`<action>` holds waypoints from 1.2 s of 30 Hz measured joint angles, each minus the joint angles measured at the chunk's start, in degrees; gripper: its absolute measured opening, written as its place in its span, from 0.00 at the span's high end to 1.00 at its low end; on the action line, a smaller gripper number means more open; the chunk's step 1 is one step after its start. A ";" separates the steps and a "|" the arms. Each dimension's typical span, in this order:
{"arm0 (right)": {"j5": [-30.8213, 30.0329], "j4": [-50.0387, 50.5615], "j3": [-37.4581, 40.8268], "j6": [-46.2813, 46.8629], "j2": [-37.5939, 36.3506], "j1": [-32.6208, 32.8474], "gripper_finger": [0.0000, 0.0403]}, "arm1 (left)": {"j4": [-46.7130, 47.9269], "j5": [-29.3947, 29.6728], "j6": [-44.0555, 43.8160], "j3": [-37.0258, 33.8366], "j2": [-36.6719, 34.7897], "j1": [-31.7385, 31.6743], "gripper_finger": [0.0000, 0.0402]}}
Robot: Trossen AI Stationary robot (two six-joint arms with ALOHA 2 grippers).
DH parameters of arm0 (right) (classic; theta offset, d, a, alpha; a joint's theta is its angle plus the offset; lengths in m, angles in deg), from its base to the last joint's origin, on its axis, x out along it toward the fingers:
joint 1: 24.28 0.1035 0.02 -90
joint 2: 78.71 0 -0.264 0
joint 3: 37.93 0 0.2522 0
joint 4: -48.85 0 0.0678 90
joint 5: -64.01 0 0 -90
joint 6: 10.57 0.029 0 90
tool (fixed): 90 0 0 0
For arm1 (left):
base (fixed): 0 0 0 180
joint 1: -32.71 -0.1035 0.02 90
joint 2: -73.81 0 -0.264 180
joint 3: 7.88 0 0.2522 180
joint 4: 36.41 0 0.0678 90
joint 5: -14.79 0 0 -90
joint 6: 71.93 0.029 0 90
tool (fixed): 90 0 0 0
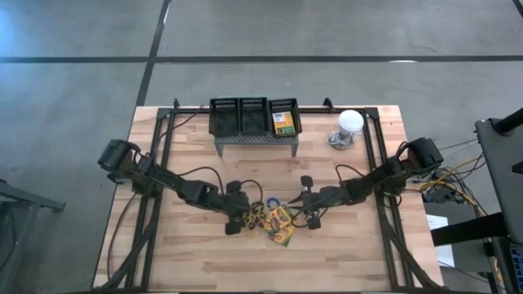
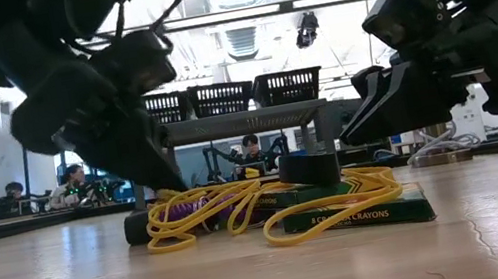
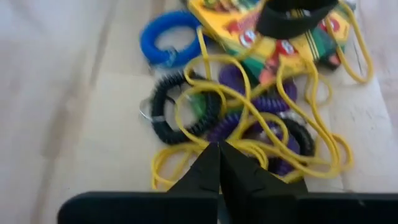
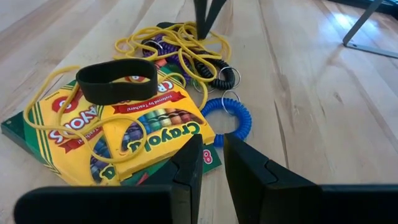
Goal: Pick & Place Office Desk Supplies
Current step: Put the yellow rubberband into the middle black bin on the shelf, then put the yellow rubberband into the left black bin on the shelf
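Yellow crayon boxes (image 4: 143, 124) with green edges and red-and-green lettering. Yellow bands (image 3: 249, 134) loop over purple coils (image 3: 249, 121), a black coil (image 3: 180, 109) and a black band (image 4: 117, 81). Blue coil (image 4: 227, 118) ahead of the right claw (image 4: 211, 168). Pale wood tabletop (image 1: 196, 261).

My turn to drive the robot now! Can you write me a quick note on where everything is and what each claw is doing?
Left claw: shut, just over the yellow rubber bands in the tangled pile, low at the table.
Right claw: slightly open, holding nothing, just beside the crayon boxes.
Pile at mid-table: two crayon boxes, yellow bands, purple coil, black coil, blue coil, plus a black band lying on one box.
Done: one crayon box already sits in the black tray on the stand.
Left: everything in the pile is not yet moved.
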 joint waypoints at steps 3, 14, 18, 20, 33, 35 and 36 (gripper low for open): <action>0.00 0.01 0.00 -0.04 0.00 0.00 0.85 | 0.16 3.81 2.56 0.73 -1.81 0.71 0.99; 0.02 0.79 0.00 1.11 0.00 0.00 0.85 | 2.94 11.70 3.86 0.10 -8.62 3.84 0.98; 0.02 0.76 -0.03 0.94 0.00 -0.04 0.85 | 3.01 11.71 3.98 0.07 -8.46 3.82 0.96; 0.02 0.70 -0.13 0.94 0.00 -0.04 0.85 | 3.12 11.70 4.88 0.01 -8.35 3.82 0.95; 0.02 0.46 -0.17 0.51 0.00 -1.03 0.85 | 3.30 3.89 18.22 -1.03 -7.32 3.88 0.86; 0.00 0.48 -0.17 0.65 0.00 -1.03 0.85 | 3.44 3.73 18.06 -1.03 -7.32 3.88 0.79; 0.02 0.50 -0.17 1.04 0.00 -1.03 0.85 | 3.44 3.70 17.67 -1.03 -7.32 3.88 0.76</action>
